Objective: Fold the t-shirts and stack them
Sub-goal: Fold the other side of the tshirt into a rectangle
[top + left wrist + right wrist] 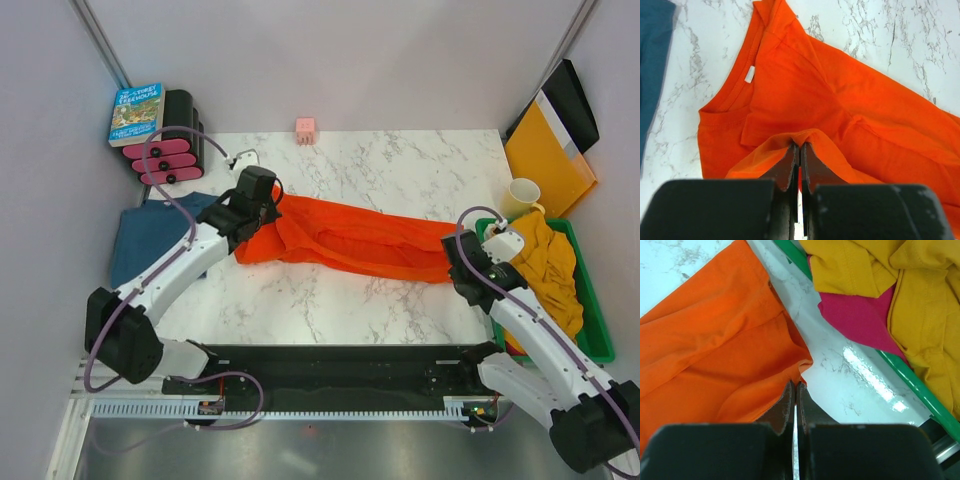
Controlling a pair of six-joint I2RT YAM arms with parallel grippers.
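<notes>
Top: orange shirt (pixel 350 240) lies stretched across the surface (pixel 400 170). Left wrist: left fingers (pixel 799 149) shut on a fold near its collar. Right wrist: right fingers (pixel 795 388) pinch the hem corner; a hard pull could slip it

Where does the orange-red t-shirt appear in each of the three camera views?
Top external: orange-red t-shirt stretched across the middle, left to right.
Left wrist: it fills centre and right, collar upper left.
Right wrist: it fills the left half.
Shared landmark: the white marble tabletop beneath it.
</notes>
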